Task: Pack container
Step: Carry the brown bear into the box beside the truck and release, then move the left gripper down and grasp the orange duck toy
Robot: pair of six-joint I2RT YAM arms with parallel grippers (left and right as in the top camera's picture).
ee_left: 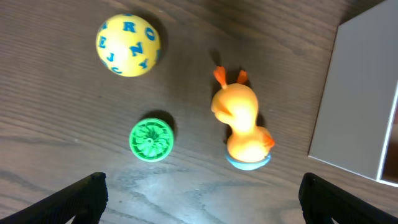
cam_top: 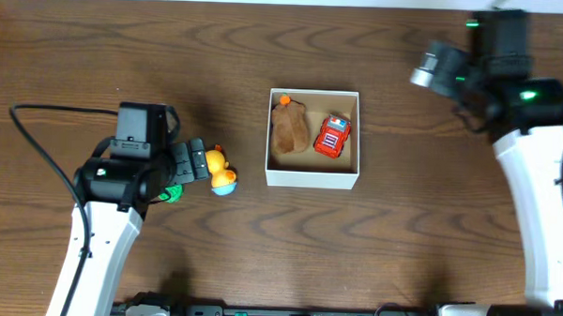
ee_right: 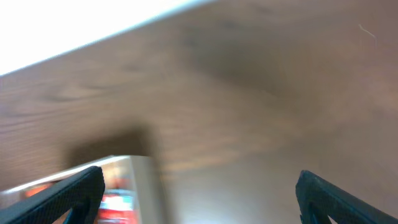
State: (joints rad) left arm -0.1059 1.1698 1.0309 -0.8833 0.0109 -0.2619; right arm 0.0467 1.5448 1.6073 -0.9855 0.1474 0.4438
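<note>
The container (cam_top: 311,181), a square white-walled box with a brown inside, sits mid-table. It holds a brown plush toy (cam_top: 289,126) and a red toy car (cam_top: 332,136). My left gripper (cam_top: 195,162) is open and empty just left of an orange duck (cam_top: 222,170). In the left wrist view the jaws (ee_left: 202,202) are spread wide, with the duck (ee_left: 244,124), a green round disc (ee_left: 151,139) and a yellow lettered ball (ee_left: 128,45) ahead of them. The container's wall (ee_left: 357,99) is at the right. My right gripper (cam_top: 433,68) is raised at the far right, open and empty (ee_right: 199,199).
The right wrist view is blurred. It shows a corner of the container (ee_right: 146,186) with the red car (ee_right: 115,205) inside, and bare wood beyond. In the overhead view the green disc (cam_top: 171,193) peeks out beside my left arm. The ball is hidden there.
</note>
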